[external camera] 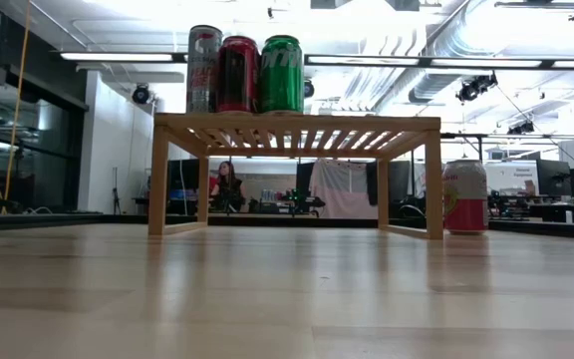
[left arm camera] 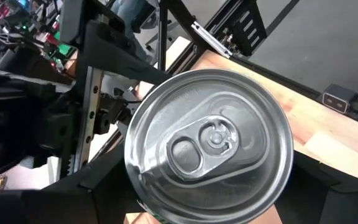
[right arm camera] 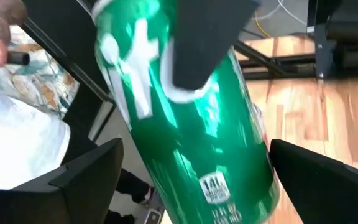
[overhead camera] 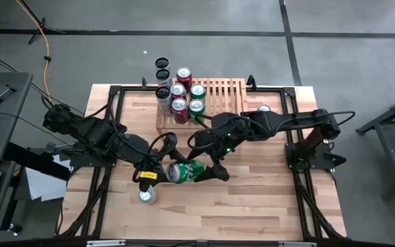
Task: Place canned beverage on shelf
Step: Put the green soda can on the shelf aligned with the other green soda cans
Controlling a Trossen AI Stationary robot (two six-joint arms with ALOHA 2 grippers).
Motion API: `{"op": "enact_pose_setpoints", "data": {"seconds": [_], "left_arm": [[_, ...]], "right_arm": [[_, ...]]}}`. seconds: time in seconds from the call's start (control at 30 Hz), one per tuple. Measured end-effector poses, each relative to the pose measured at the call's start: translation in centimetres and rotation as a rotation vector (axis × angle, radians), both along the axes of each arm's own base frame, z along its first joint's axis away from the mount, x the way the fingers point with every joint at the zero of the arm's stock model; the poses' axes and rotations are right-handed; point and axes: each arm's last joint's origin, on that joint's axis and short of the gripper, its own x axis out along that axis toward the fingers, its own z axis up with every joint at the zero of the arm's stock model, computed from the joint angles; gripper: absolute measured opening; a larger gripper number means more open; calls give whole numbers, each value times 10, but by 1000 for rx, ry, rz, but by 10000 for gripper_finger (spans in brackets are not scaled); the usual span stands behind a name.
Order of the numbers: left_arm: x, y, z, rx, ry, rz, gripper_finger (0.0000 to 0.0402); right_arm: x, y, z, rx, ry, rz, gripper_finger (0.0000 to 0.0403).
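Green can: lying sideways in mid-air before the shelf, clamped by left gripper; right gripper spread wide around its body, likely for a hand-over. Shelf: eight cans packed at its left end, right end bare. Silver can stands well before shelf; pale can beside its right leg.

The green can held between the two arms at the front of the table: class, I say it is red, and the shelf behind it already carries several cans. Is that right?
Not quite. The can between the arms is green, not red, as the high view and the right wrist view show. The rest stands: the shelf behind it already carries several cans.
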Motion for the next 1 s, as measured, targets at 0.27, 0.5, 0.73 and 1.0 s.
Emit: {"op": "enact_pose_setpoints", "data": {"seconds": [0.27, 0.5, 0.73, 1.0], "left_arm": [[0, 0, 1, 17, -9, -16, 285], [3, 1, 3, 17, -39, -28, 285], [12, 9, 2, 14, -50, -11, 285], [21, 9, -3, 41, -53, -16, 285]], "right_arm": [[0, 1, -1, -33, -17, 28, 387], [3, 7, 0, -33, -58, 47, 387], [5, 12, -1, -39, -71, 39, 387], [5, 12, -3, -57, -59, 19, 387]]}}
